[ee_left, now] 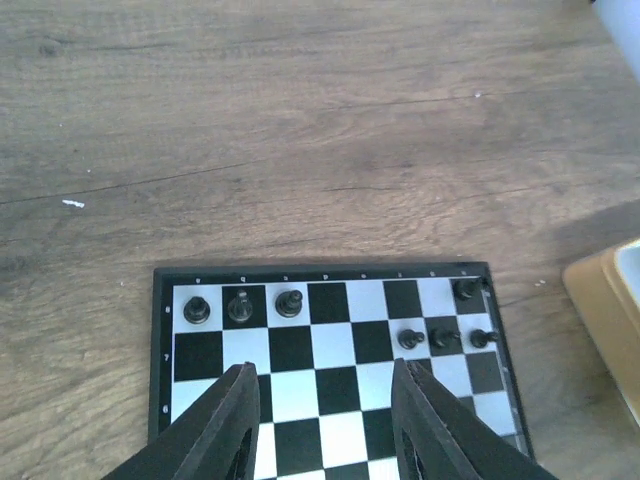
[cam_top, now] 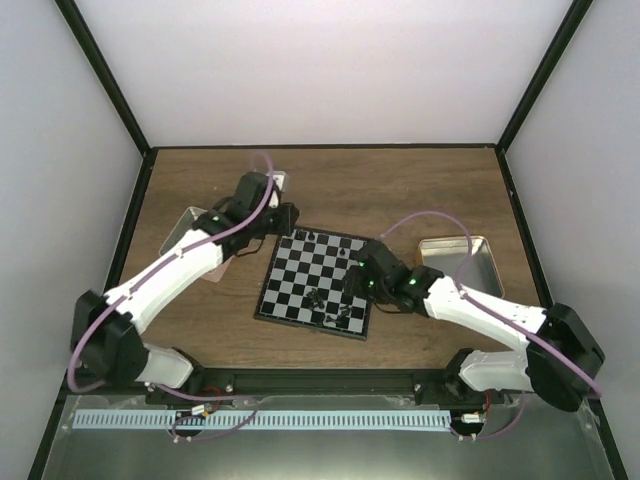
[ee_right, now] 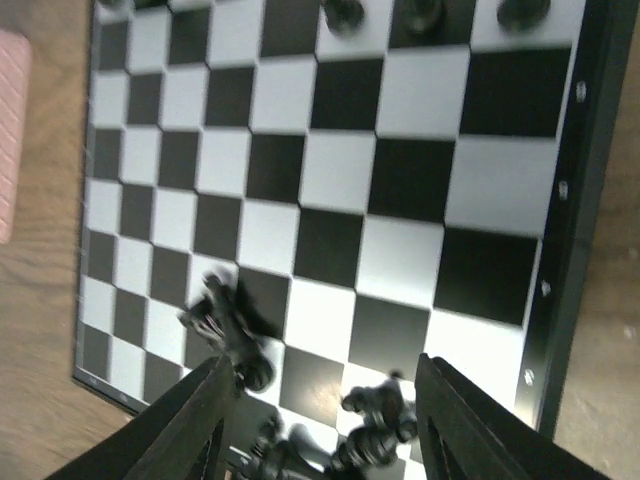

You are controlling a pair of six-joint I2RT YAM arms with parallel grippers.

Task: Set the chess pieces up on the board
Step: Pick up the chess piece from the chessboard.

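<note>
Hovering over the board's (ee_left: 330,300) far rows, my left gripper (ee_left: 325,372) is part-open and empty beside three standing chess pieces (ee_left: 240,306). My right gripper (ee_right: 328,372), jaws wide, straddles toppled pieces (ee_right: 375,412) near-right, presumably to pick one.

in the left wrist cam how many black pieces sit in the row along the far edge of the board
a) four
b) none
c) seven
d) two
a: on the board three pieces stand side by side at the left end of that row and a fourth piece stands in the right corner; the other three sit one row nearer.
</note>
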